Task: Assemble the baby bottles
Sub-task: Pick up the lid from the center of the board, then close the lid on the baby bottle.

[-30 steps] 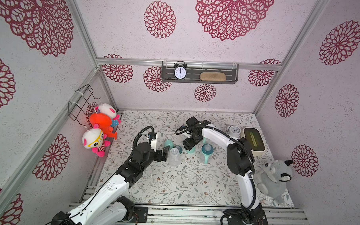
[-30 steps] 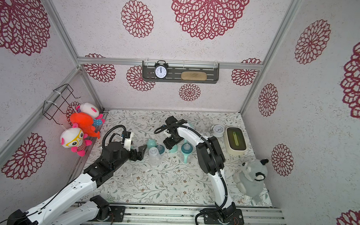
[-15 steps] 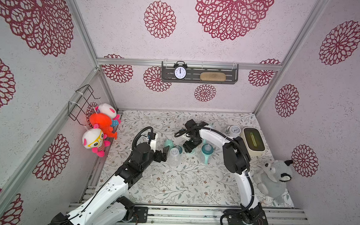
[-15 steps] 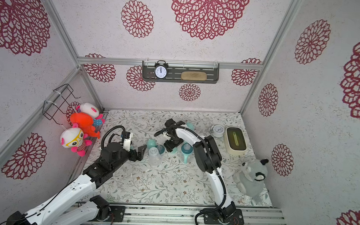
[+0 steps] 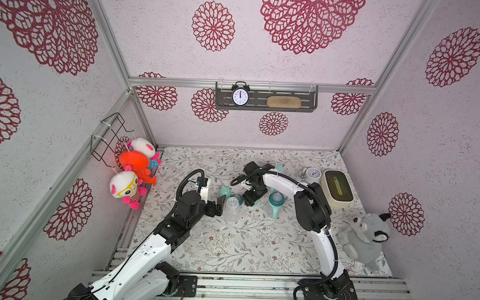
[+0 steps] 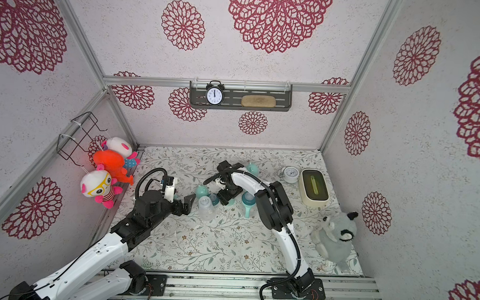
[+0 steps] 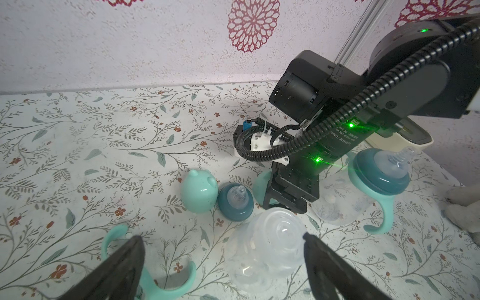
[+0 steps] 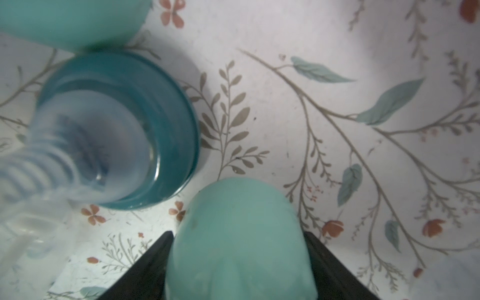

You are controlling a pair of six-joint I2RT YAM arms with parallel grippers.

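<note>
Right end effector snug around mint cap (teal collar just beside)

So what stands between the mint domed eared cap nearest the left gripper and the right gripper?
A dark teal plastic collar with clear nipple; the left wrist view shows it.

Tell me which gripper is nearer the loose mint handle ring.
Left. The left gripper hangs open directly over the handle ring; the right gripper sits beyond the clear bottle, clamped on a mint cap.
</note>
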